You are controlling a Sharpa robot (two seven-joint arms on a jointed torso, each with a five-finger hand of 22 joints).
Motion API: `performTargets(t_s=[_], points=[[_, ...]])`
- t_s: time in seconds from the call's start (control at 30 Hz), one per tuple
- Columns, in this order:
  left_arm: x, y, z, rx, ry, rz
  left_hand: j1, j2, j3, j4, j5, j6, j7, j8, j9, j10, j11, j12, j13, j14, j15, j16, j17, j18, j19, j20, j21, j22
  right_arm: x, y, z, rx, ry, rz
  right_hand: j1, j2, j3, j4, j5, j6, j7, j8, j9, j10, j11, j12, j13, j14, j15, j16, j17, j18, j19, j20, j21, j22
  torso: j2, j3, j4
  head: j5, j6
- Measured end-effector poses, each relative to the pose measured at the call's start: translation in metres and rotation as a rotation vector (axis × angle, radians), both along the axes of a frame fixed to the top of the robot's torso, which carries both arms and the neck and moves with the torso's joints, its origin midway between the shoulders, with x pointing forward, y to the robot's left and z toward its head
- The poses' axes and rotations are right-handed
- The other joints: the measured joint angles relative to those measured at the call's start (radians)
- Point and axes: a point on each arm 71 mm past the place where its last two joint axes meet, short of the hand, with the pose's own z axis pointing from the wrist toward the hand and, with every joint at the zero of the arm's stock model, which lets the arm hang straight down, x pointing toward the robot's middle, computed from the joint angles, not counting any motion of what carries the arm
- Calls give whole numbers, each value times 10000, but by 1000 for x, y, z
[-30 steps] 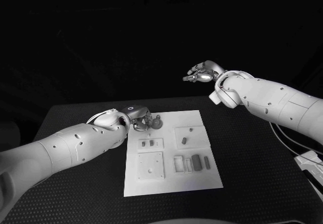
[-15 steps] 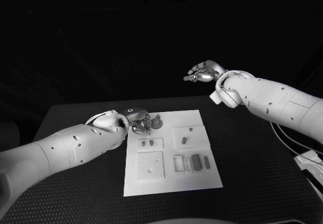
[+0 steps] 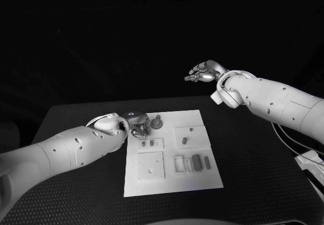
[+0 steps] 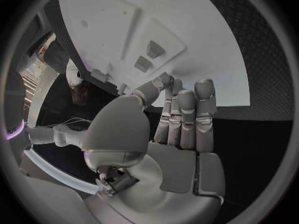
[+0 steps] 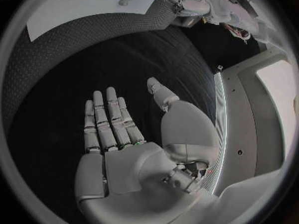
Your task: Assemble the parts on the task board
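While the left robot hand sits low over the far left corner of the task board, its fingers lie partly closed, holding an object. Small grey parts lie on the board's middle and right, near raised square plates. Dark worktop lies open on the right of the board and at its near edge. Well apart, the right robot hand hangs high beyond the worktop's far edge, palm flat, fingers spread and empty.
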Motion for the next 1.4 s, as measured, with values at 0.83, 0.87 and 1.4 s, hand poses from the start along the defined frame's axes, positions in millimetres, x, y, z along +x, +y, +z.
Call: performTargets(t_s=[0.83, 0.87, 1.4], points=[[0, -1, -2, 78, 8, -58, -36, -37, -1, -1, 0, -26, -13, -33, 5, 20, 20, -1, 20, -2, 3, -36, -8, -1, -38, -5, 0, 6, 0, 1, 0, 4, 0, 13, 0, 0, 0, 0, 0, 0, 0, 0, 1, 0, 0, 0, -18, 0, 0, 0, -9, 1, 0, 0, -39, 17, -6, 6, 3, -34, -30], [0, -1, -2, 79, 7, -56, -36, -37, -1, -1, 0, -27, -14, -42, 4, 20, 20, -37, 26, -2, 3, -36, -8, -1, -38, -5, 0, 5, 0, 1, 0, 3, 1, 14, 0, 0, 0, 0, 0, 0, 0, 0, 1, 0, 0, 0, -18, 0, 0, 0, -9, 1, 0, 0, -39, 17, -6, 6, 4, -35, -30], [0, -7, -5, 159, 86, -85, -36, -38, 16, 16, 0, -52, -35, -40, 0, 20, 20, -39, 40, -6, 7, -37, -16, 0, -38, -3, 0, 4, 0, 2, 0, 7, 4, 35, 0, 0, 0, 0, 0, 0, 0, 0, -7, 0, 0, 0, -27, 0, 0, 0, -8, 2, 0, 0, -39, 26, -5, 1, 1, -53, -35]])
